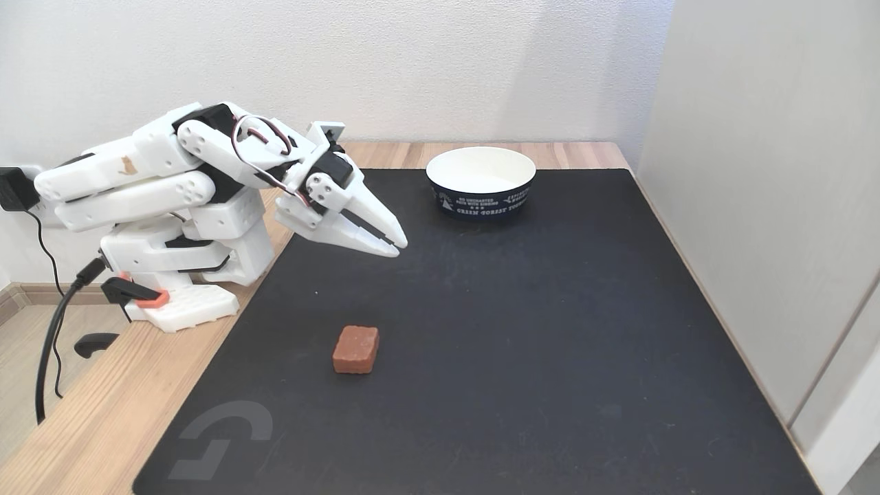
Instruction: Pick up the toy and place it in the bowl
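Observation:
The toy [356, 349], a small reddish-brown block with a brick-like surface, lies flat on the black mat toward the front left. The bowl [480, 181], white inside and dark navy outside with white lettering, stands upright and holds nothing at the mat's far edge. My white gripper [399, 246] hangs low over the mat's left part, pointing right and down. Its jaws are nearly together with only a thin slit between them and nothing in them. The toy sits apart from the gripper, nearer the camera and slightly left of the fingertips.
The black mat [550, 344] covers most of the wooden table [82, 426]. The arm's base [185, 275] is clamped at the table's left edge, with black cables hanging off it. A white wall panel [770, 206] runs close along the mat's right side.

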Available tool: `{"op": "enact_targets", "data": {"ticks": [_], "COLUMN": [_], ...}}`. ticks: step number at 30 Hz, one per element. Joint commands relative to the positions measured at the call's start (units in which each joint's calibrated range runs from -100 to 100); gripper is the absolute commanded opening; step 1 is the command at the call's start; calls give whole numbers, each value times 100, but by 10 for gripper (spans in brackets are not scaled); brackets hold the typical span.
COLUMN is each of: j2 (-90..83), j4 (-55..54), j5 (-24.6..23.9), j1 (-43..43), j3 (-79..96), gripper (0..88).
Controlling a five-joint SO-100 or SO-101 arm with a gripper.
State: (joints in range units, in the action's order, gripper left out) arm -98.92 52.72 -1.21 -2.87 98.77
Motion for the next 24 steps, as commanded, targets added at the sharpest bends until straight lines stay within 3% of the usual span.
{"op": "enact_targets", "data": {"ticks": [1, 11, 14, 15, 16, 18, 24], "j2": [-42, -42, -42, -42, -42, -42, -42], "j4": [20, 20, 20, 20, 20, 20, 20], "j5": [-25, 22, 126, 225, 366, 398, 398], "j1": [-1, -1, 49, 57, 65, 65, 57], "j3": [78, 78, 78, 78, 78, 78, 78], "gripper": [22, 33, 147, 213, 357, 450, 431]}}
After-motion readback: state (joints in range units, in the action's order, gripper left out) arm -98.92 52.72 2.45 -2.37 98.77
